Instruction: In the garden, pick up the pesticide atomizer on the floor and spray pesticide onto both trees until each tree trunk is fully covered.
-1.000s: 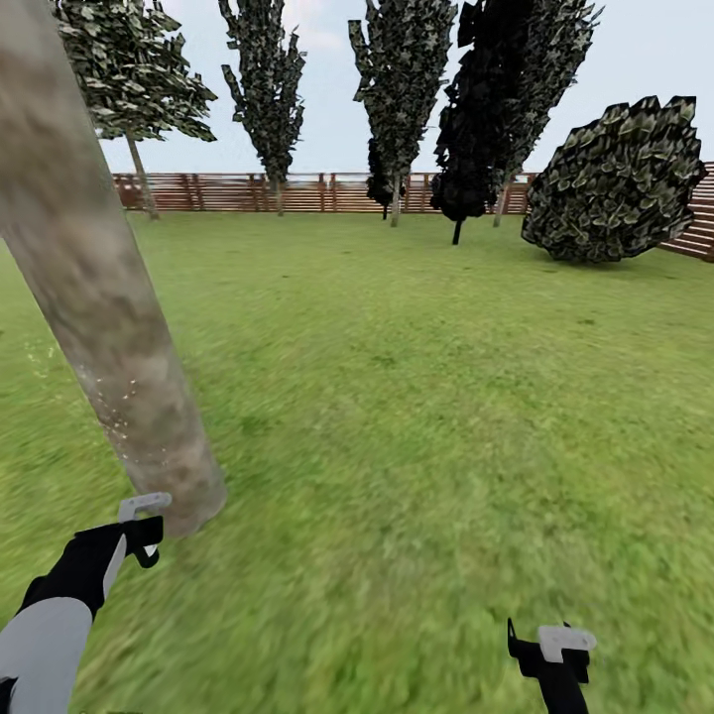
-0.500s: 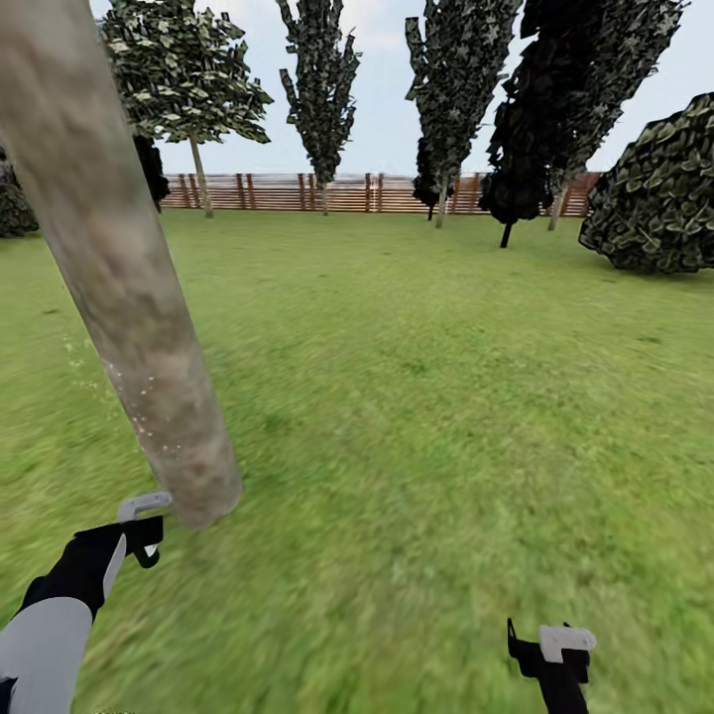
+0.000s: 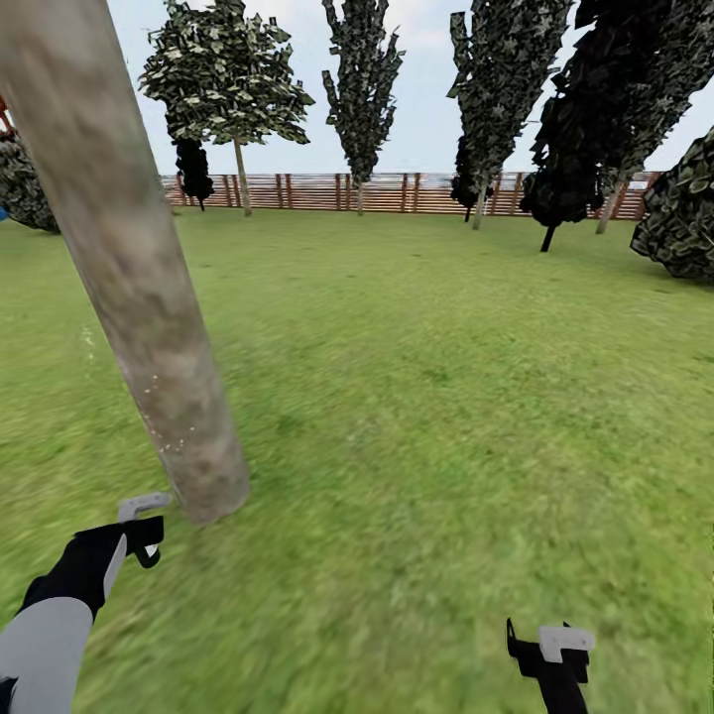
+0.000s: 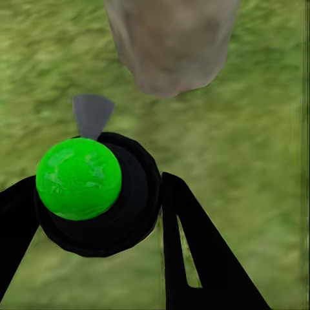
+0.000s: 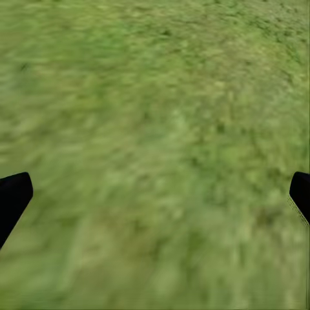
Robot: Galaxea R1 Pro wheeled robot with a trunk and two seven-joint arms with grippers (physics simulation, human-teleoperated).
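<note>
A thick pale grey-tan tree trunk (image 3: 139, 278) leans across the left of the head view, with a few white specks of pesticide (image 3: 167, 421) low on it. My left gripper (image 3: 144, 531) sits just short of the trunk's base, shut on the pesticide atomizer (image 4: 81, 181), a black body with a bright green round top. Its grey nozzle (image 4: 92, 115) points toward the trunk base (image 4: 171, 45). A second tree (image 3: 241, 178) with a pale trunk and green-and-white crown stands far back by the fence. My right gripper (image 3: 555, 650) hangs open over grass (image 5: 155, 129), its fingertips (image 5: 13, 194) wide apart.
A reddish-brown slat fence (image 3: 397, 191) closes the lawn at the back. Dark narrow conifers (image 3: 362, 79) stand before it, and a big leafy shrub (image 3: 684, 218) sits at the right edge. Open grass (image 3: 426, 397) stretches ahead and to the right.
The camera has turned left, so fence, conifers and shrub have slid rightward in the picture. Both arms keep their places in view; the atomizer stays held.
</note>
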